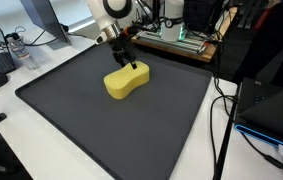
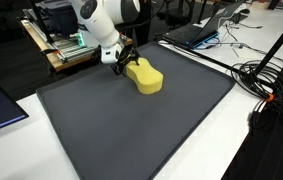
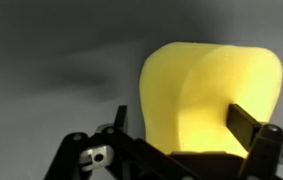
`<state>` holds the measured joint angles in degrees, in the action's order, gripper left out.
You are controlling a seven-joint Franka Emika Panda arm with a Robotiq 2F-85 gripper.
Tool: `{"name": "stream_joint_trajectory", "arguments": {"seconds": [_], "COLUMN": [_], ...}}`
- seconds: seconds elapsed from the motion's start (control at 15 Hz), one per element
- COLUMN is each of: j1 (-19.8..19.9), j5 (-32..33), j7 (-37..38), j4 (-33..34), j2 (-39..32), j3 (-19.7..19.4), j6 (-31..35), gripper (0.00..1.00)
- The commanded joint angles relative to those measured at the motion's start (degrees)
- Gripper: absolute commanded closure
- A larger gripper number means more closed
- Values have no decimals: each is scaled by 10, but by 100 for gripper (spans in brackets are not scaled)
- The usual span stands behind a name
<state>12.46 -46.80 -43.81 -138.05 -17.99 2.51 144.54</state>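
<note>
A yellow foam sponge (image 1: 126, 82) with a waisted shape lies on a dark grey mat (image 1: 101, 125), towards its far side; it shows in both exterior views (image 2: 146, 77). My gripper (image 1: 127, 62) points down at the sponge's far end (image 2: 127, 62). In the wrist view the sponge (image 3: 206, 90) fills the middle, and my gripper (image 3: 181, 118) is open. Its left finger stands clear of the sponge's edge. Its right finger overlaps the sponge's right part. I cannot tell whether the fingers touch the foam.
The mat (image 2: 131, 130) covers a white table. A wooden bench with electronics (image 1: 176, 40) stands behind it (image 2: 66, 50). A laptop (image 2: 196, 30) and cables (image 2: 266, 75) lie beside the mat. A bottle (image 1: 19, 48) and a monitor stand are at the far corner.
</note>
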Motion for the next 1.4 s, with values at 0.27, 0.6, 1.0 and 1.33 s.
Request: {"name": "stream_joint_trajectory", "arguments": {"seconds": [0.27, 0.6, 1.0, 1.33], "j1": [10, 3, -8, -14], "j5": [-198, -282, -329, -333], "j7": [-250, -351, -408, -415], "j4": [-14, -16, -16, -17], "j2": [-14, -28, -38, -37], "j3": [4, -16, -43, -60], "j6": [7, -13, -55, -80], "gripper": [0, 0, 42, 73]}}
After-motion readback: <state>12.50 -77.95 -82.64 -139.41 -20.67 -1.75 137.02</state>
